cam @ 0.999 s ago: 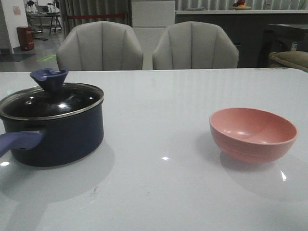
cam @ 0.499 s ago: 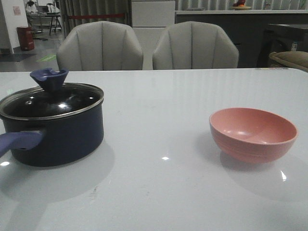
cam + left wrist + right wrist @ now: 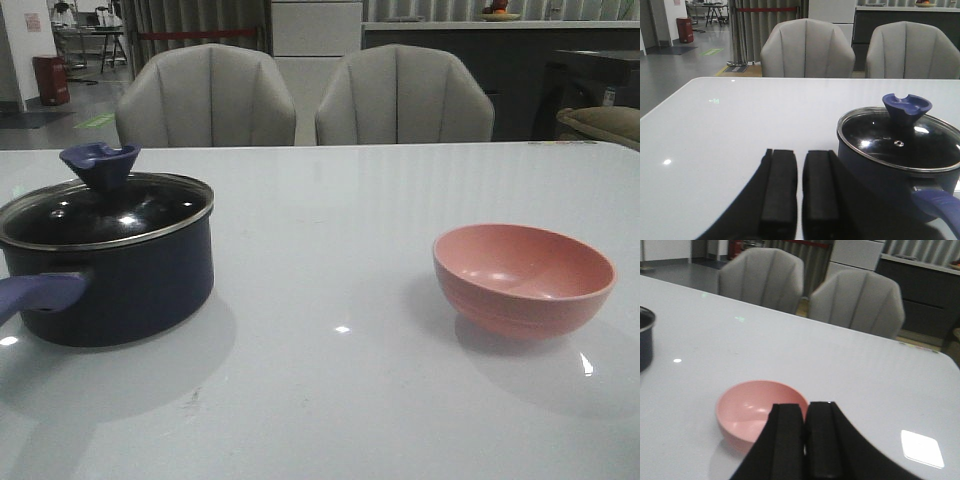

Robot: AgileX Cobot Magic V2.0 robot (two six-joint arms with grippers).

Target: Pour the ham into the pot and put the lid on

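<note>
Jaws of both grippers sit drawn together with nothing between them: the left gripper (image 3: 799,187) keeps only a narrow slit between its black pads, beside the pot, and the right gripper (image 3: 804,440) has its pads nearly touching, just in front of the pink bowl (image 3: 524,279). On the white worktop (image 3: 330,400) the dark pot (image 3: 105,270) stands at the left, its blue-purple handle (image 3: 38,293) pointing toward the near left edge. The glass lid (image 3: 105,211) rests on the pot's rim, knob up. No ham shows; whether slices lie under the lid I cannot tell. Well apart to the right sits the bowl, upright. Beyond the worktop stand 2 grey chairs (image 3: 205,95).
</note>
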